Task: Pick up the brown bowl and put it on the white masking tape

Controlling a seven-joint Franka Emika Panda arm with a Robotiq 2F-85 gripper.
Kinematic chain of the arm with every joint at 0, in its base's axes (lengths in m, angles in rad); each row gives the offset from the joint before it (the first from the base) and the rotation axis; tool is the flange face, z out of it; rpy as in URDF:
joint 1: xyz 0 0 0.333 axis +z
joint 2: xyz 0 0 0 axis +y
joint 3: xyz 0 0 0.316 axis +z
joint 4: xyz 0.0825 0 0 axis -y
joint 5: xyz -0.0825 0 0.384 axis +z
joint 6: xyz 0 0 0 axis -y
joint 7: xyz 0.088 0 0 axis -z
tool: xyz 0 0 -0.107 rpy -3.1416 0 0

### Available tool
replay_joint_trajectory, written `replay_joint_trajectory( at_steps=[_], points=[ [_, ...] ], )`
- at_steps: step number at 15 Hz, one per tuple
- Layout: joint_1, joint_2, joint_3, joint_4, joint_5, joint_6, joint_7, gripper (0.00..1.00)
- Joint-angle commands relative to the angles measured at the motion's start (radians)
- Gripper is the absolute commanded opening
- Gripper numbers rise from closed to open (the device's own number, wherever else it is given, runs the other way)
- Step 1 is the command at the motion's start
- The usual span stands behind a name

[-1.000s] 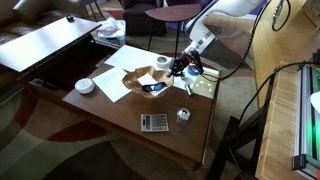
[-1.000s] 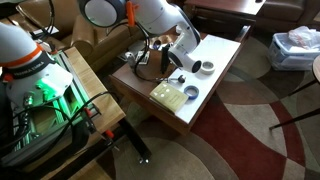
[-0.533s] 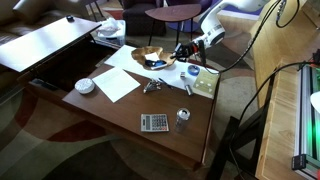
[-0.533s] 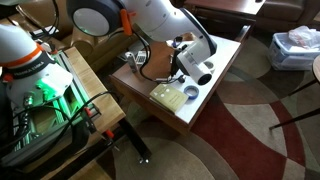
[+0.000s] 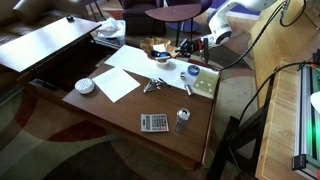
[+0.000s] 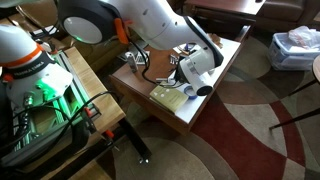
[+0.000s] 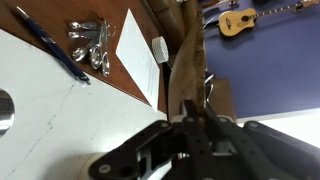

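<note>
A low wooden counter [image 5: 110, 108] stood on a patterned rug in a furnished room; a grey calculator [image 5: 154, 122] lay near its front edge. Well beyond the calculator, over the counter's far side, the hand [image 5: 181, 46] pinched the rim of the brown bowl [image 5: 158, 49] and held it off the surface. In the wrist view the bowl showed edge-on as a tan band; its long axis pointed straight away from the hand. The white masking tape [image 5: 161, 59] lay just on the calculator's side of the bowl; whether the two touched could not be told.
</note>
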Motion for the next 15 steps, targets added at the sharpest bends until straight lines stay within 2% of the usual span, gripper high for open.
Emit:
replay_joint_trajectory(
  at_steps=[1, 2, 6, 10, 15],
  points=[
    [-0.001, 0.0, -0.004, -0.005, 0.064, 0.021, -0.049, 0.03],
    [0.026, 0.0, -0.042, 0.003, 0.123, 0.016, -0.072, 0.03],
    [0.064, 0.0, -0.096, 0.007, 0.244, 0.04, -0.113, 0.03],
    [0.124, 0.0, -0.151, -0.001, 0.335, 0.118, -0.193, 0.03],
    [0.19, 0.001, -0.198, 0.004, 0.408, 0.178, -0.199, 0.03]
  ],
)
